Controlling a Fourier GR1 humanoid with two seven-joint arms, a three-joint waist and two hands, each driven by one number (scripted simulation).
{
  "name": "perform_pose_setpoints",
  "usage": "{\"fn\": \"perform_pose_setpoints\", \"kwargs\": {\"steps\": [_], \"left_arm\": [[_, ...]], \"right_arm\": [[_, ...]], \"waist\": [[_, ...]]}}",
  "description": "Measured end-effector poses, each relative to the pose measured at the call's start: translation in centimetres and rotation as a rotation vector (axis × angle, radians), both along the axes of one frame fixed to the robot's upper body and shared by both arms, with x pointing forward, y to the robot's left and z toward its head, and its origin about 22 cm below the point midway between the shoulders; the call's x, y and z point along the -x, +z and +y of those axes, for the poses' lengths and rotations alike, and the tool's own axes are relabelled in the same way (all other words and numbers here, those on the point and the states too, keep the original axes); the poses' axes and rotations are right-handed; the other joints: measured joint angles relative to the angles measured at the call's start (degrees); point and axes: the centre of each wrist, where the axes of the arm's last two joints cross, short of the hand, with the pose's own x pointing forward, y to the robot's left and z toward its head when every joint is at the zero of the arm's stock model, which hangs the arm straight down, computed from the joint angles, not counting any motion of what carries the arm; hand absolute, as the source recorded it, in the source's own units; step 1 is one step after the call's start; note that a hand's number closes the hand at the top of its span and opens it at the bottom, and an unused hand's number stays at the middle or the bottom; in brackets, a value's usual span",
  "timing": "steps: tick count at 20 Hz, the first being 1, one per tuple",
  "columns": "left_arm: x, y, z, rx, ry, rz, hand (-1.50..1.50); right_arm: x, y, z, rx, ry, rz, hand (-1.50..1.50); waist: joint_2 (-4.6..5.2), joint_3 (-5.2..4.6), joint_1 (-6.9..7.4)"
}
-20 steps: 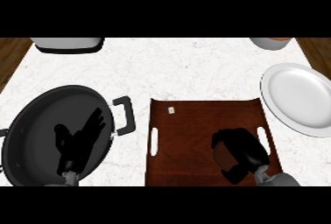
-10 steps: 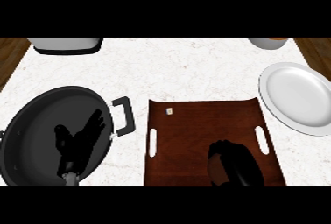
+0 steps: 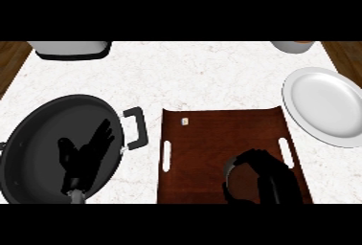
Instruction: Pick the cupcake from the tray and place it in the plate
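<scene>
The brown tray (image 3: 212, 139) lies in the middle of the counter. My right hand (image 3: 263, 178) is low over the tray's near right part, its fingers curled round the cupcake (image 3: 231, 168), of which the brown top shows between the fingers, with a pale edge at the left. The white plate (image 3: 329, 107) stands bare to the right of the tray, apart from the hand. Over the black pan at the left, my left hand (image 3: 84, 155) rests open with its fingers up.
The big black pan (image 3: 35, 139) with its handle (image 3: 136, 128) sits close to the tray's left edge. A grey pot (image 3: 71, 48) stands at the back left and a small cup (image 3: 293, 45) at the back right. Wooden floor shows past both counter ends.
My right hand has drawn back towards the near edge of the tray and spread its fingers wider. The left hand, pan and plate have stayed put.
</scene>
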Motion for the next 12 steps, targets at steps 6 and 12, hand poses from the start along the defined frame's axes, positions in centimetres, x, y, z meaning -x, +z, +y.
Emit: {"fn": "perform_pose_setpoints", "kwargs": {"steps": [6, 12], "left_arm": [[-0.4, 0.0, 0.1, -0.012, -0.003, 0.007, 0.00], [-0.5, 0.1, 0.5, 0.003, -0.011, -0.001, 0.00]], "right_arm": [[0.3, 1.7, -2.9, -0.173, -0.153, -0.103, 1.50], [-1.9, 1.6, -7.3, -0.335, -0.257, -0.179, 1.50]], "waist": [[0.13, 0.08, 0.22], [0.27, 0.06, 0.64]]}}
